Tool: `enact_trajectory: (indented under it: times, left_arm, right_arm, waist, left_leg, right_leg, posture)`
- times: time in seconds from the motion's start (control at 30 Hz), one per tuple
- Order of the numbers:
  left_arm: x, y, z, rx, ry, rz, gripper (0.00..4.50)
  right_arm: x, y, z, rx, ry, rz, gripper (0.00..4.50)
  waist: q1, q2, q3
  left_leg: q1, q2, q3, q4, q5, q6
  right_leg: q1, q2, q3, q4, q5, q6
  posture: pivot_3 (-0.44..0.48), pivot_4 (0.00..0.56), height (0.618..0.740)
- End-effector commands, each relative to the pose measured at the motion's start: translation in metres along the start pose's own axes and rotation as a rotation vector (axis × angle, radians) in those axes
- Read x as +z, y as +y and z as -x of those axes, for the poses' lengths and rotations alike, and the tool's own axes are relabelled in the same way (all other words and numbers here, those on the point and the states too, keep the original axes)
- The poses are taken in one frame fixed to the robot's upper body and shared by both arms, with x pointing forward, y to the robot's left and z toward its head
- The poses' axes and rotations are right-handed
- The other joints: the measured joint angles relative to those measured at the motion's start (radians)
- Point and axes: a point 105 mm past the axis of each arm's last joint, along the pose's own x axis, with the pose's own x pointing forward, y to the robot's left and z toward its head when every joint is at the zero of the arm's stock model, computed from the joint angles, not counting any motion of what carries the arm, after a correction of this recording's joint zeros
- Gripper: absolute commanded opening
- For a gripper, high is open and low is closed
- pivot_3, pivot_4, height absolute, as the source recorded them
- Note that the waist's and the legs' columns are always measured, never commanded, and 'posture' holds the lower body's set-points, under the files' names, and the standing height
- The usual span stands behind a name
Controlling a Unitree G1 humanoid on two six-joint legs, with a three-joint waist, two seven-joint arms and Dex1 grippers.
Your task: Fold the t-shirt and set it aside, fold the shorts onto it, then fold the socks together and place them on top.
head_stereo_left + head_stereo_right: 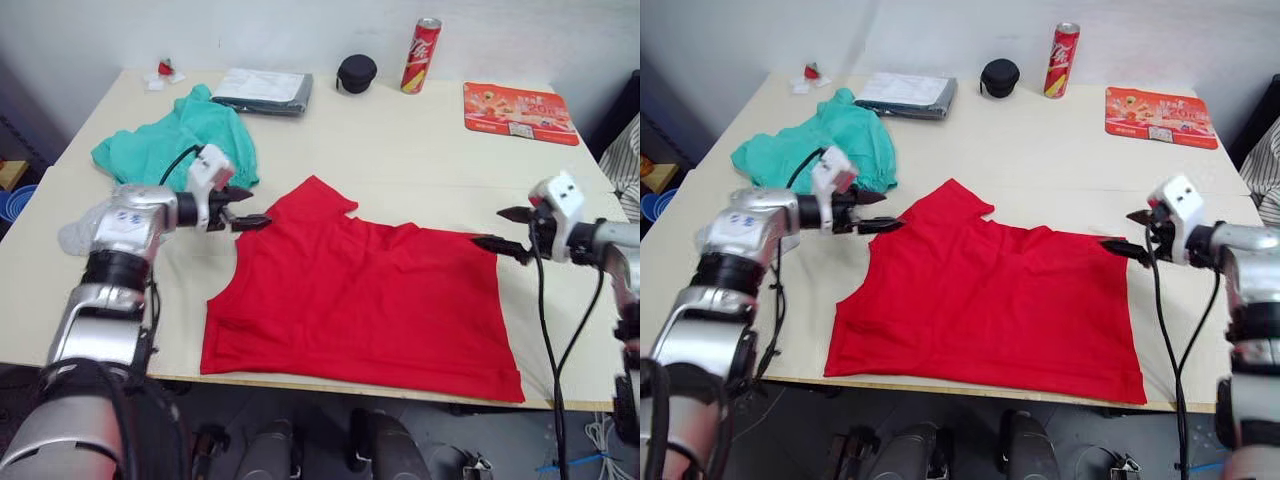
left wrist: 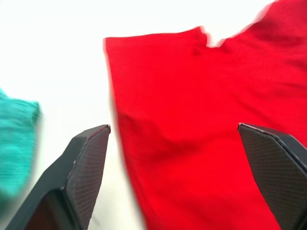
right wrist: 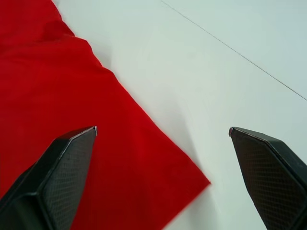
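Observation:
The red t-shirt [image 1: 360,300] lies spread flat on the near half of the table, one sleeve pointing toward the far side. My left gripper [image 1: 245,207] hovers open at the shirt's left shoulder edge; the left wrist view has red cloth [image 2: 192,124] between its fingers. At the shirt's far right corner my right gripper [image 1: 502,228] is open, and that corner [image 3: 158,191] lies between its fingers. The teal shorts [image 1: 180,140] sit crumpled at the far left. A pale grey piece, probably the socks [image 1: 70,238], peeks out beside my left forearm.
Along the far edge stand a flat grey folded packet [image 1: 262,90], a round black case [image 1: 356,72], a red can [image 1: 421,42] and a red printed mat [image 1: 518,108]. A small red-and-white item [image 1: 163,70] lies in the far left corner.

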Motion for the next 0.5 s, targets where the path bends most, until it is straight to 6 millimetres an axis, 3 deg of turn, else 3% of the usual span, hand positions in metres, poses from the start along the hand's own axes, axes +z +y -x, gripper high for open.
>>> enact_trajectory:
  times: [0.03, 0.4, 0.5]
  left_arm:
    - [-0.005, 0.013, -0.011, 0.113, 0.027, 0.041, 4.47]
    - [-0.001, 0.01, -0.038, 0.211, 0.037, 0.123, 4.47]
    - [-0.006, 0.008, -0.041, 0.213, 0.054, 0.142, 4.5]
  right_arm:
    - [-0.005, -0.014, -0.007, -0.075, 0.035, -0.053, 4.5]
    - [-0.011, -0.003, -0.023, 0.001, 0.101, -0.124, 4.5]
    - [-0.014, -0.003, -0.021, 0.002, 0.127, -0.118, 3.91]
  waist:
    - [-0.007, 0.0, 0.0]
    - [-0.012, 0.0, 0.0]
    - [-0.012, 0.0, 0.0]
  left_leg:
    - [0.0, 0.0, -0.001, 0.0, 0.0, 0.0]
    - [-0.002, 0.0, -0.003, 0.003, 0.0, 0.0]
    - [-0.002, 0.0, -0.003, 0.003, 0.0, 0.0]
  right_leg:
    - [0.0, -0.001, 0.0, 0.0, 0.0, 0.0]
    - [0.0, -0.002, 0.003, 0.002, 0.0, 0.0]
    - [0.0, -0.002, 0.003, 0.002, 0.0, 0.0]
  posture:
    - [0.0, 0.15, 0.74]
    - [0.0, 0.15, 0.74]
    - [0.0, 0.15, 0.74]
